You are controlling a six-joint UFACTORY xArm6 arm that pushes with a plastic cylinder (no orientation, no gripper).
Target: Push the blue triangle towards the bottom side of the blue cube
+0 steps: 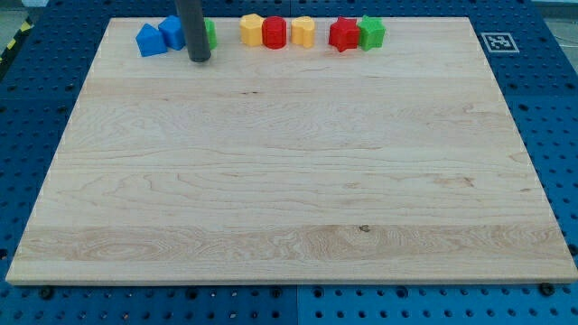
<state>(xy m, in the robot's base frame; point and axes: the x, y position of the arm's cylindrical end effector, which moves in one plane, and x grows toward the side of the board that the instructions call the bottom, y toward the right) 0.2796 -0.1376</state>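
The blue triangle [149, 41] lies near the board's top left corner. The blue cube [172, 32] touches it on its right. My tip [200, 60] rests on the board just right of the blue cube and slightly below it. The rod rises out of the view's top and partly hides a green block [210, 34] behind it. The tip is apart from the blue triangle, with the cube between them.
Along the top edge stand a yellow block [251, 29], a red block [274, 32], another yellow block [302, 32], a red star [343, 34] and a green star [371, 32]. The wooden board [289, 181] lies on a blue perforated table. A marker tag [498, 41] sits at the top right.
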